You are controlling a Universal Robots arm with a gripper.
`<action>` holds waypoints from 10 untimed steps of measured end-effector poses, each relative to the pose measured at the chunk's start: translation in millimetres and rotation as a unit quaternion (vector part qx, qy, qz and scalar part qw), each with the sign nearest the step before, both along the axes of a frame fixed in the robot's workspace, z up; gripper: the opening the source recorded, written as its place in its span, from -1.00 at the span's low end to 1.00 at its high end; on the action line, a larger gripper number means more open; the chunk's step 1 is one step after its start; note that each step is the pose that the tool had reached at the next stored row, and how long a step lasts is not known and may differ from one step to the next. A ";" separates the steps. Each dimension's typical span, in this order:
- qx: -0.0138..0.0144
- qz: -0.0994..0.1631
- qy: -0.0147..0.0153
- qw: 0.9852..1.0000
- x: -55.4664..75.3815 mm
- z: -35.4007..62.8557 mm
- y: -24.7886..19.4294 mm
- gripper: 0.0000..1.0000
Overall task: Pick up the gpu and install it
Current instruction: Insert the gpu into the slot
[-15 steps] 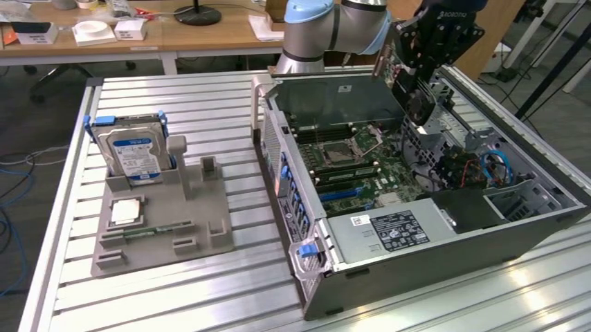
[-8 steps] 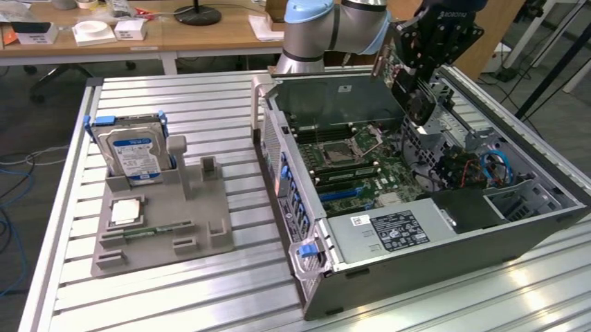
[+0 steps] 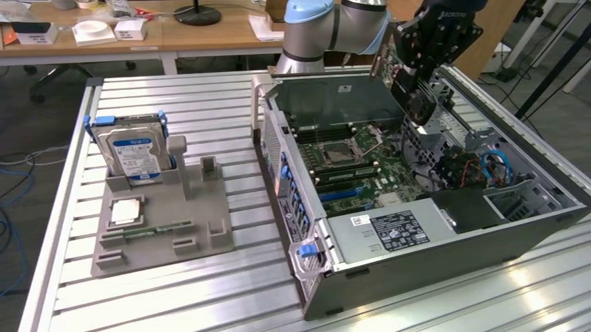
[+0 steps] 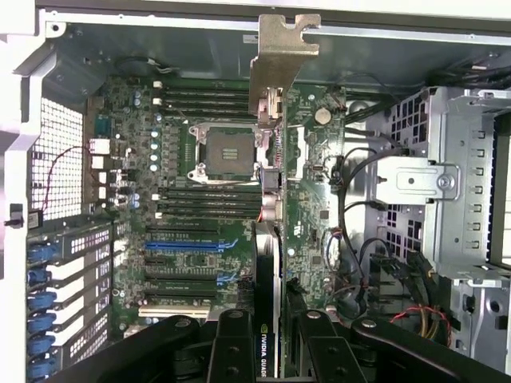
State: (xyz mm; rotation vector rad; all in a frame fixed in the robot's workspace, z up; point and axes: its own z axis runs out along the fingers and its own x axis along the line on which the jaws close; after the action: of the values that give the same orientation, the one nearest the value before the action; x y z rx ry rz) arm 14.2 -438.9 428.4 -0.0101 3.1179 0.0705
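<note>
My gripper (image 3: 420,69) hangs over the far right part of the open computer case (image 3: 277,138) and is shut on the gpu (image 3: 420,100), a black card with a round fan that hangs tilted above the motherboard (image 3: 356,166). In the wrist view the gpu (image 4: 267,239) shows edge-on between my black fingers (image 4: 231,351), with its silver bracket (image 4: 279,56) at the far end. My gripper (image 4: 267,355) holds the card above the board, clear of the expansion slots (image 4: 192,246).
A grey fixture (image 3: 198,207) on the slatted table at the exterior view's left holds a hard drive (image 3: 138,149), a processor (image 3: 124,211) and a memory stick (image 3: 148,232). Inside the case are a power supply (image 3: 392,228), cables (image 3: 461,166) and a drive cage (image 4: 447,199).
</note>
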 end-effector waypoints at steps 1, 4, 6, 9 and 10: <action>0.000 0.002 0.000 1.000 0.0 0.0 0.0 -0.48; 0.000 0.007 0.000 1.000 0.0 0.0 0.0 -0.48; 0.000 0.011 0.000 1.000 0.0 0.0 0.0 -0.48; 0.000 0.016 0.000 1.000 0.0 0.0 0.0 -0.48; 0.000 0.017 0.000 1.000 0.0 0.0 0.0 -0.48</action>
State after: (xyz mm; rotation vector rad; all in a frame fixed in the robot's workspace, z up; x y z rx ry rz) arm 14.2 -438.9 428.4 -0.0645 3.1180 0.0711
